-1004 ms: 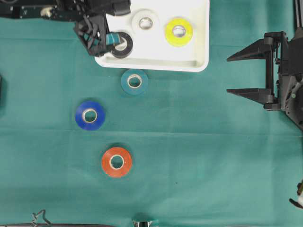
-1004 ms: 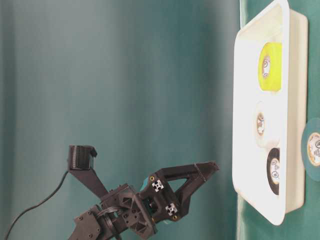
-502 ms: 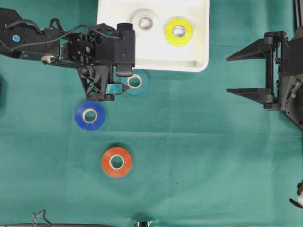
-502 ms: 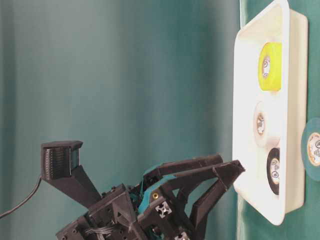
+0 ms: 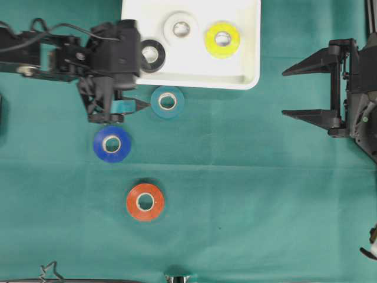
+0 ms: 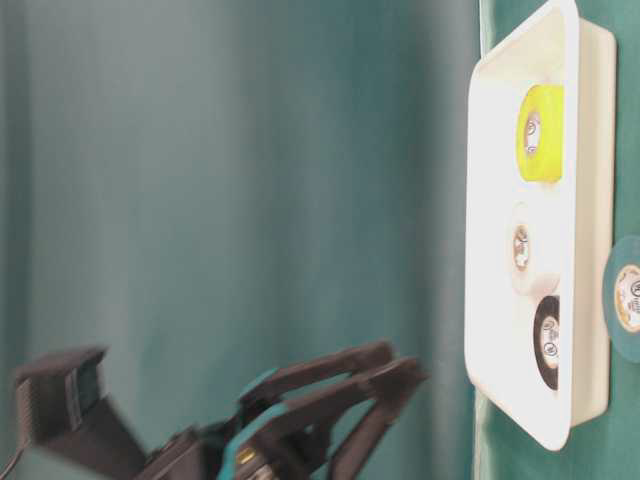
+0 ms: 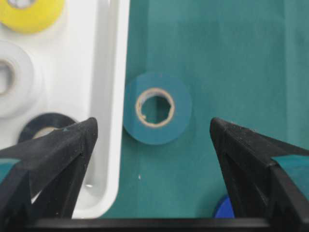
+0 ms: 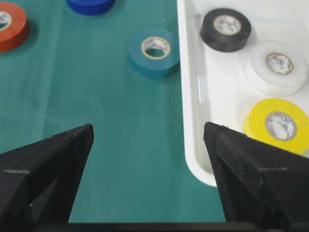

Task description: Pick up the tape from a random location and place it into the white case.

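Observation:
The white case point(image 5: 194, 82) lies at the top centre and holds a black point(image 5: 152, 55), a white point(image 5: 181, 27) and a yellow roll point(image 5: 222, 39). A teal tape point(image 5: 167, 101) lies flat on the cloth just below the case, with a blue tape point(image 5: 112, 143) and an orange-red tape point(image 5: 145, 201) further down. My left gripper point(image 5: 136, 82) hovers left of the teal tape, open and empty; in the left wrist view the teal tape point(image 7: 157, 107) sits ahead between the spread fingers of that gripper point(image 7: 153, 124). At the right edge my right gripper point(image 5: 284, 93) is open and empty.
Green cloth covers the whole table. The case rim point(image 7: 116, 96) runs close to my left gripper's left finger point(image 7: 53, 159). The right wrist view shows the case corner point(image 8: 193, 159) beside the right gripper point(image 8: 148, 128). The left arm appears blurred low in the table-level view point(image 6: 405, 362).
My left gripper left the black roll in the case, swung down towards the teal tape, then shifted left. Its jaws stayed open. The right arm has not moved.

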You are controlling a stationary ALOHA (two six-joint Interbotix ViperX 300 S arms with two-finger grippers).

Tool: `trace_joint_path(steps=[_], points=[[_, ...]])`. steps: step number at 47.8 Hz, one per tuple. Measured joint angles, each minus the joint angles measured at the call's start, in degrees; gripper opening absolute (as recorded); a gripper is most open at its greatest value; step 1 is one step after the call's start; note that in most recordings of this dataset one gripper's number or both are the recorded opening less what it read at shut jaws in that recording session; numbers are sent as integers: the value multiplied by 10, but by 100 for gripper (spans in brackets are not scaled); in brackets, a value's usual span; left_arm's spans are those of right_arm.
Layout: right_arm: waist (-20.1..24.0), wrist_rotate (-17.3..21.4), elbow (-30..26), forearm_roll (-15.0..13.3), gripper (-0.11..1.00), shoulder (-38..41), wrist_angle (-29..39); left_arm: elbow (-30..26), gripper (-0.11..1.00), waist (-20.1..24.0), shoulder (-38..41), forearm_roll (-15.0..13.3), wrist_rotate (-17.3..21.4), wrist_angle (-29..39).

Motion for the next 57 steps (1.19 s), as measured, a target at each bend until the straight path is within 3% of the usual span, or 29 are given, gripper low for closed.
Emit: trace_joint_path(steps=[34,45,57], points=[[-3,-3,-15,-9,87,0,-7,154,96,-6,-270,-2,-1,-84],[-8,-3,-15,-10,87,0,-17,185,96,-22,-301,-3,-1,-101],[-11,-3,-15,-11,87,4,-21,241,96,-32,-301,-3,-2,-184]])
